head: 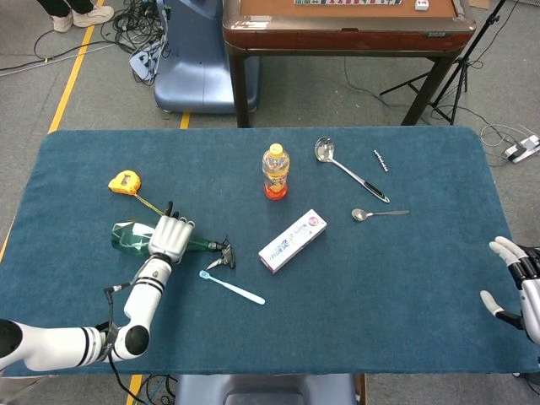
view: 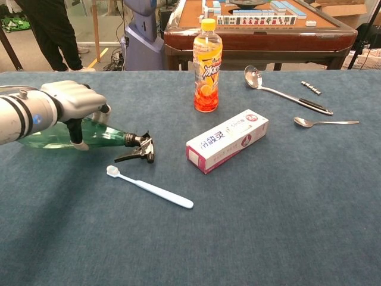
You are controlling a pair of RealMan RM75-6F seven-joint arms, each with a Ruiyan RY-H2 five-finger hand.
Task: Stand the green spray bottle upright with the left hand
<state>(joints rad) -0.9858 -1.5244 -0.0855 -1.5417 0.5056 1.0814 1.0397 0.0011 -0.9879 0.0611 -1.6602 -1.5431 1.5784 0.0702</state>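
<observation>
The green spray bottle [head: 126,235] [view: 106,136] lies on its side at the table's left, its black trigger head [head: 222,254] [view: 139,149] pointing right and raised a little off the cloth. My left hand [head: 170,236] [view: 74,103] grips the bottle's body from above, fingers curled over it and the thumb down its near side. At the table's right edge my right hand [head: 515,281] hovers with fingers apart and holds nothing; the chest view does not show it.
A light blue toothbrush [head: 232,288] [view: 150,187] lies just in front of the trigger head. A toothpaste box [head: 292,240], an orange drink bottle [head: 275,171], a ladle [head: 348,169] and a spoon [head: 378,214] sit mid-table. A yellow tape measure [head: 124,181] lies behind the bottle.
</observation>
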